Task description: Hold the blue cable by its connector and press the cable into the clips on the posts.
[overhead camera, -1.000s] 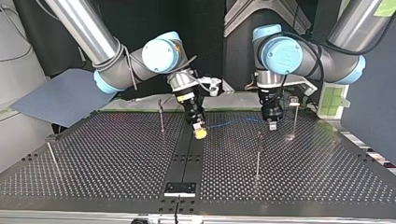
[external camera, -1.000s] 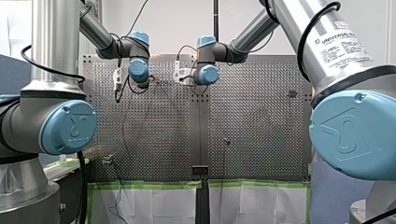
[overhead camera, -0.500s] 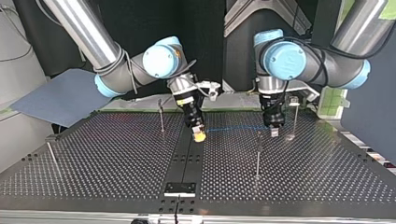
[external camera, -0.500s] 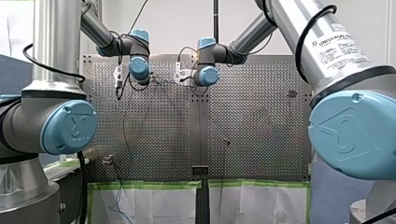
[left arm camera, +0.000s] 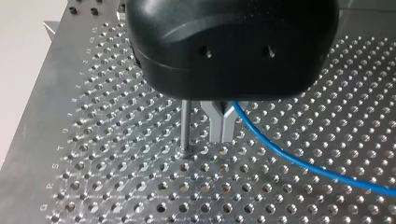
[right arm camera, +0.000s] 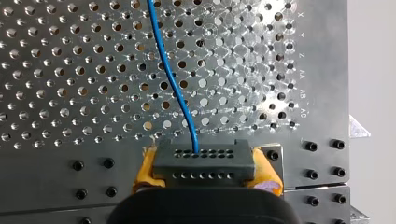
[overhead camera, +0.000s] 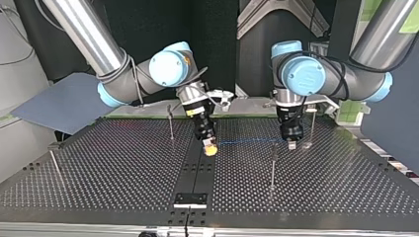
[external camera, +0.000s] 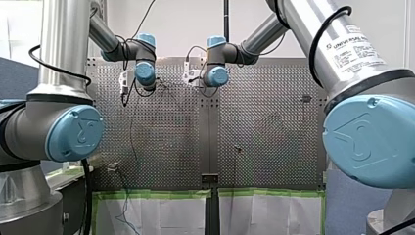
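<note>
In the right wrist view my right gripper [right arm camera: 207, 173] is shut, its yellow pads [right arm camera: 145, 169] clamping a dark grey connector [right arm camera: 205, 158]. The blue cable [right arm camera: 173, 86] leaves the connector and runs ahead over the perforated table. In the top view that cable [overhead camera: 247, 142] stretches almost level from my right gripper [overhead camera: 211, 149] across to my left gripper [overhead camera: 292, 144]. In the left wrist view my left gripper [left arm camera: 222, 128] has its metal fingers shut, with the cable [left arm camera: 299, 163] coming out at their side. A thin post [left arm camera: 185, 128] stands right beside them.
Several thin posts rise from the table in the top view: one [overhead camera: 170, 123] beyond my right gripper, one [overhead camera: 273, 165] just in front of my left gripper, one [overhead camera: 311, 123] beside it, and one [overhead camera: 53, 160] at the far left. A black bracket [overhead camera: 190, 199] sits at the near edge.
In the top view both grippers have come nearer and lower. The cable between them has gone from a loose wave to a nearly straight line.
</note>
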Available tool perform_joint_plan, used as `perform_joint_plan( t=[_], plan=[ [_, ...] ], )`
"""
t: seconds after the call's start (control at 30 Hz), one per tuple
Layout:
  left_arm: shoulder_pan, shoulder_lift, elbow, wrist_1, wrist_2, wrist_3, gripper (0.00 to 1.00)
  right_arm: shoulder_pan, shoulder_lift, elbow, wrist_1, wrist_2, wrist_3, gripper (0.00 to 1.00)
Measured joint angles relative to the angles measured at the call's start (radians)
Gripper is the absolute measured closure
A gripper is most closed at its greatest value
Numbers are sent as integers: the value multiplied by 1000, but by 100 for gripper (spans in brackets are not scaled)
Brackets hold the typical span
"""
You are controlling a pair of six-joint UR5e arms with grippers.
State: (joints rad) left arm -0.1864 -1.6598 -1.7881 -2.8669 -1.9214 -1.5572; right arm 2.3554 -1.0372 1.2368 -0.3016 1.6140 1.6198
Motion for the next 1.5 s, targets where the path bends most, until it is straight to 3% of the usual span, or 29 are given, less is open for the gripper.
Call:
perform_joint_plan(
  t=[0.63,1.03,1.5],
  plan=[
    [55,-7,54,4,63,-59,100,-11,48,-35,-1,-12,-3,100],
    [75,-86,82,-5,105,-64,100,-25,75,-72,0,-17,-1,100],
    [110,-97,113,-4,150,-79,100,-44,118,-118,2,-23,0,100]
  ],
)
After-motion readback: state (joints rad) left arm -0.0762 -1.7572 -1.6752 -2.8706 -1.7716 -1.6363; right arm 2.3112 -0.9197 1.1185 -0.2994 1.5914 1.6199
